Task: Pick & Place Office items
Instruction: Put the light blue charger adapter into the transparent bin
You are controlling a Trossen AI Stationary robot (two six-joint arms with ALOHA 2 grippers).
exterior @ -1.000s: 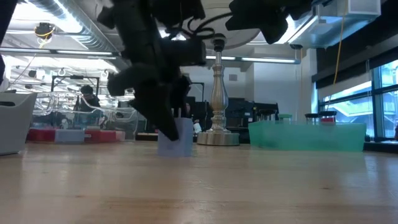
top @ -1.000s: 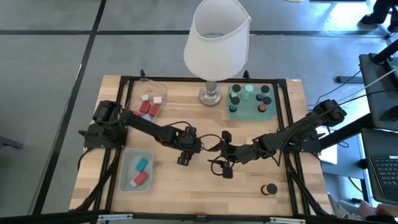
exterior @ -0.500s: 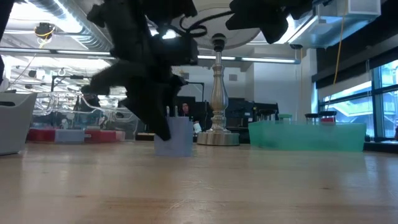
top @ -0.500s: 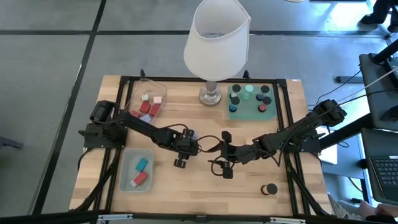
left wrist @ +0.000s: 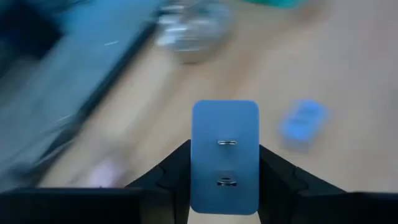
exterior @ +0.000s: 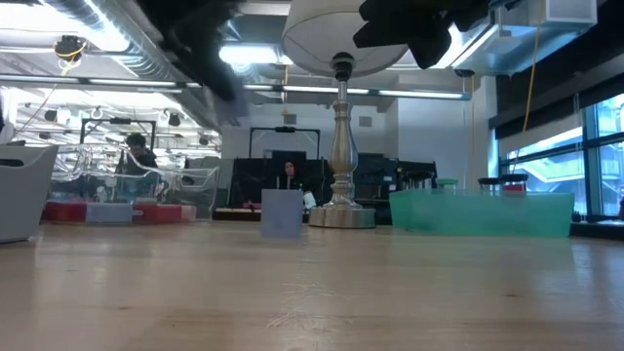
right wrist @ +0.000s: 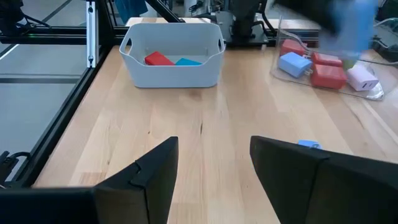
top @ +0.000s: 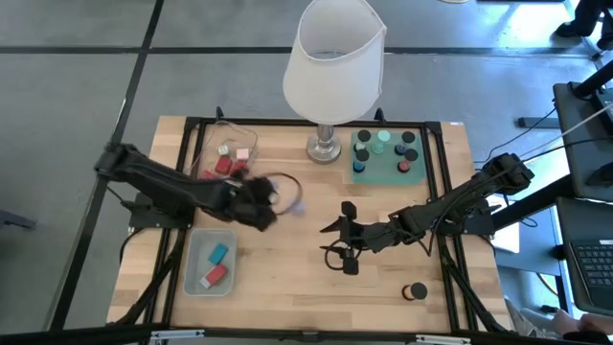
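My left gripper (top: 271, 199) hangs above the table's middle, shut on a lavender-blue block (left wrist: 224, 155) that has two small metal prongs on its face. A second lavender-blue block (exterior: 281, 213) stands upright on the table just beyond it, also seen as the block (left wrist: 301, 122) in the left wrist view. Right of centre, my right gripper (right wrist: 214, 168) is open and holds nothing. Red and teal blocks lie in the grey-blue bin (top: 194, 273). Red, pink and blue blocks lie in the clear tray (right wrist: 373, 93). My left gripper pinches the block's two long sides (left wrist: 198, 177) between its two fingers (left wrist: 174, 171). The block's far half sticks out beyond them, its pronged face toward the wrist camera. The fingers slant downward. The block is lifted clear of the table.
The white-shaded lamp (top: 330, 67) stands at the far middle, with the green mat (top: 385, 174) of black and mint caps to its right. One black cap (top: 414, 291) sits near the front right. Bare wood lies between the bin and my right gripper.
My left gripper has shut on a lavender-blue block standing on the table. It has then risen quickly and swung toward the table's far left, rolling as it went. The block has been lifted clear. The second lavender-blue block has stayed where it was.
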